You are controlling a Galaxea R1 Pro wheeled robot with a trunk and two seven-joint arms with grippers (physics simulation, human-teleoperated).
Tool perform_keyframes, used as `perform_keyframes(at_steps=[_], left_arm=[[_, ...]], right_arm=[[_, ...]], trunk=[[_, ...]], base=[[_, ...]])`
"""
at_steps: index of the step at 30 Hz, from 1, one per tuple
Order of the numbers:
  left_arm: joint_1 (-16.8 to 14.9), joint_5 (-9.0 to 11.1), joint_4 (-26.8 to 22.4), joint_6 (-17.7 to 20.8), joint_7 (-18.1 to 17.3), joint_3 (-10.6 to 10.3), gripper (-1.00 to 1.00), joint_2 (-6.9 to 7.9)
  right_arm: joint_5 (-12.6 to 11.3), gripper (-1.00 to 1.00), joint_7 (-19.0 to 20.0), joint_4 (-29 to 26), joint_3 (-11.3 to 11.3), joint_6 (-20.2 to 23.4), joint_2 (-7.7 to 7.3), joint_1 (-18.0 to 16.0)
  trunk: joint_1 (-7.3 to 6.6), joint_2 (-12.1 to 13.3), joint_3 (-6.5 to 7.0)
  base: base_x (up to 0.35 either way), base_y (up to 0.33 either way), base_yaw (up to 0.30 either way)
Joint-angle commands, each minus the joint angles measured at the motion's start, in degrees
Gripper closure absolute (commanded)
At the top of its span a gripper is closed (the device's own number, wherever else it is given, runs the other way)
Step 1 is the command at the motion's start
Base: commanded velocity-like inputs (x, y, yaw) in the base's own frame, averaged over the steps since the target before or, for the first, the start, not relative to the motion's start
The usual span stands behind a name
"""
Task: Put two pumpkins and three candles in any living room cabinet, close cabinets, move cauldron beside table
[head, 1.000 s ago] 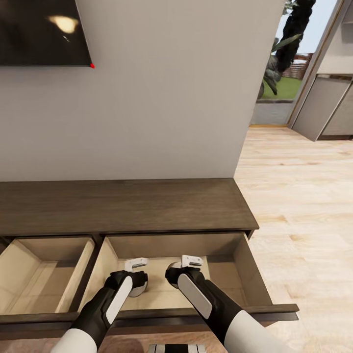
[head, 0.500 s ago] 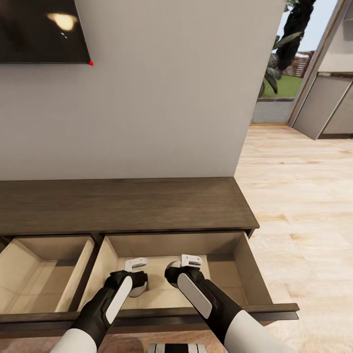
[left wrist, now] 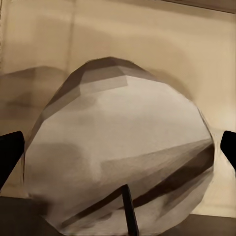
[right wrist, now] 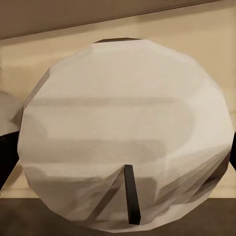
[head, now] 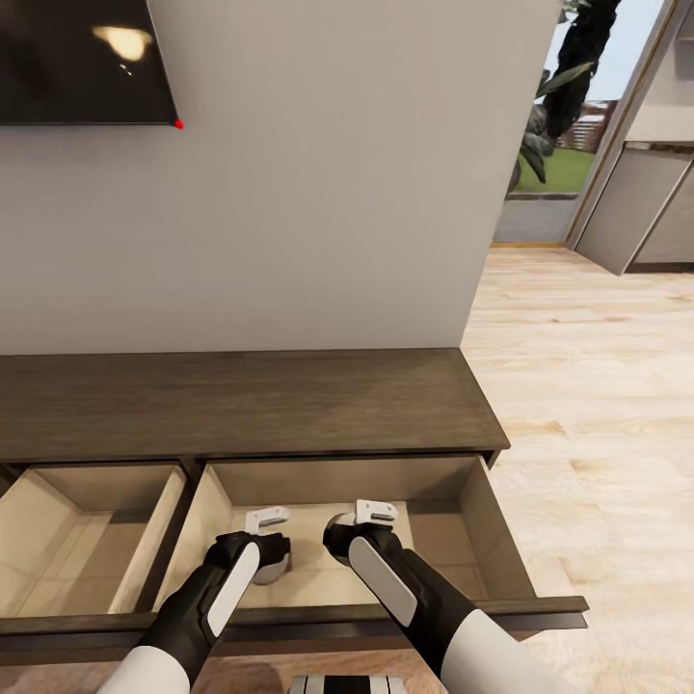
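Two candles, unchanged from a second ago: left gripper point(head: 267, 521) clamps one candle point(left wrist: 120, 152), right gripper point(head: 374, 513) clamps another point(right wrist: 125, 132), both inside the cabinet point(head: 241, 405) open drawer point(head: 496, 540).

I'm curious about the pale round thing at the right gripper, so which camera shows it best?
The right wrist view: the candle appears large, its dark wick plain. In the head view the right gripper hides most of it. The left wrist view shows another candle.
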Motion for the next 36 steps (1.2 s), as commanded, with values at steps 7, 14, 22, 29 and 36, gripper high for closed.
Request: perform_keyframes(at_steps=[7,14,22,29,36], left_arm=[[0.0,0.6,-0.1,0.2,0.5,-0.1,-1.00,0.11],[0.0,0.7,-0.3,0.2,0.5,-0.1,-1.00,0.11],[0.0,0.7,-0.3,0.2,0.5,-0.1,-1.00,0.11],[0.0,0.7,-0.3,0.2,0.5,-0.1,-1.00,0.11],[0.0,0.7,-0.3,0.2,0.5,-0.1,-1.00,0.11]], right_arm=[[-0.4,-1.00,-0.4,-0.1,0.1,0.1,-0.05,-0.1],[-0.2,-1.00,-0.1,-1.9,0.3,-0.1,-0.14,-0.1],[0.6,-1.00,-0.2,-2.4,3.2,-1.5,-0.26,-0.1],[-1.0,-1.00,-0.7,-2.3,2.7,2.1,-0.25,-0.1],[-3.7,-1.00,-0.9,-2.7,0.7,6.5,-0.34,-0.1]], trunk=[[-0.01,0.0,-0.05],[-0.01,0.0,-0.05],[-0.01,0.0,-0.05],[-0.01,0.0,-0.05],[-0.01,0.0,-0.05]], base=[[0.000,0.000,0.000],[0.000,0.000,0.000],[0.000,0.000,0.000],[0.000,0.000,0.000],[0.000,0.000,0.000]])
